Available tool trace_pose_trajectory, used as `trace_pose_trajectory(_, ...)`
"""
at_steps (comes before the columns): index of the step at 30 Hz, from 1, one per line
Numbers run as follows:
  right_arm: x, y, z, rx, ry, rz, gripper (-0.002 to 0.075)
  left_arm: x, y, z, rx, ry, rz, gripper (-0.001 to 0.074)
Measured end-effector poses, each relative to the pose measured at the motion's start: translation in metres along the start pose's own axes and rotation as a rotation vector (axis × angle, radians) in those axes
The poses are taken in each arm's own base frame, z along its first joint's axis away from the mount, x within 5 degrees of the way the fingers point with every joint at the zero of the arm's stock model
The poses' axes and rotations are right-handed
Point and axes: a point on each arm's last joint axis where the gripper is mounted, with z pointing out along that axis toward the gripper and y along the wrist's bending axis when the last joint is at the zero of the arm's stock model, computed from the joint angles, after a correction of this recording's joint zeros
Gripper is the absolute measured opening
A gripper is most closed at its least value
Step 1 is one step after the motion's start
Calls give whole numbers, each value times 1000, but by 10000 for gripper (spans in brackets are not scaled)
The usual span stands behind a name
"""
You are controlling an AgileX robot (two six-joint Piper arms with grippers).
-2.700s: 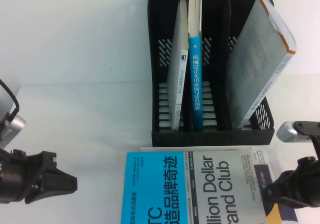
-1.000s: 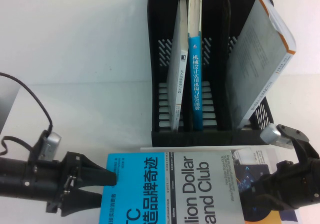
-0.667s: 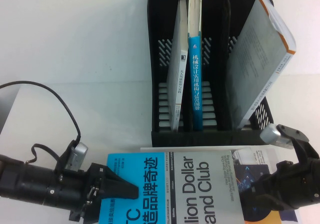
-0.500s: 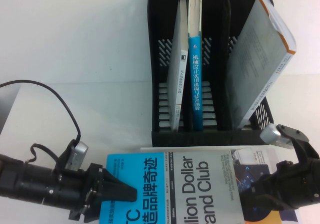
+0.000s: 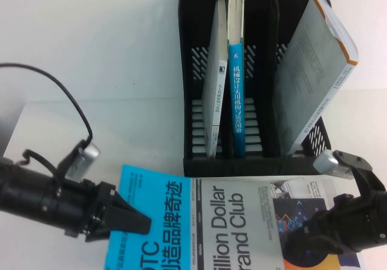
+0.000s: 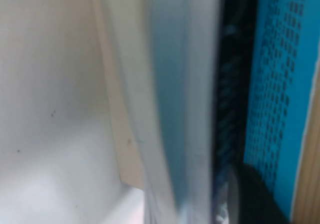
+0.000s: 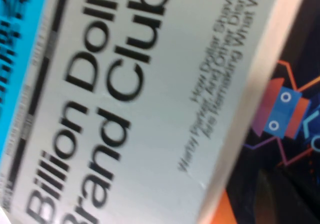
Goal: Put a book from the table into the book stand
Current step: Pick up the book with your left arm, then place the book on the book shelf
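Note:
The book (image 5: 205, 221), half bright blue and half grey with "Billion Dollar Brand Club", lies at the front of the white table (image 5: 91, 70), turned slightly with its left edge raised. My left gripper (image 5: 134, 221) is shut on the book's left edge, one finger over the blue cover (image 6: 280, 83). My right gripper (image 5: 296, 246) sits against the book's right edge, over a dark navy book (image 5: 302, 206). The right wrist view shows the grey cover (image 7: 125, 83) close up. The black book stand (image 5: 254, 164) stands just behind the book.
The stand holds a thin white book (image 5: 216, 83), a tall blue-spined book (image 5: 237, 95) and a grey book with an orange edge (image 5: 311, 77) leaning in the right slot. The navy book (image 7: 295, 114) lies under the task book's right side.
My left arm reached in from the left and closed on the book's left edge. The book has since turned and its left edge has risen. The right gripper stays at the right edge.

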Motion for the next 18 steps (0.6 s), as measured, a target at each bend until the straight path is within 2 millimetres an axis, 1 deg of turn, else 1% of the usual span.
trace_pose_trajectory(2, 0, 0, 0, 0, 0, 0, -3, 0, -14, -11, -39, -16, 36, 188)
trace_pose_trajectory(6, 0, 0, 0, 0, 0, 0, -3, -1, -53, -39, -119, -90, 111, 184)
trace_pose_trajectory(11, 0, 0, 0, 0, 0, 0, -3, -1, -111, -79, -208, -226, 210, 183)
trace_pose_trajectory(15, 0, 0, 0, -3, 2, 0, -3, 0, -162, -113, -295, -340, 258, 183)
trace_pose_trajectory(18, 0, 0, 0, -5, 4, 0, -3, 2, -199, -128, -341, -400, 261, 182)
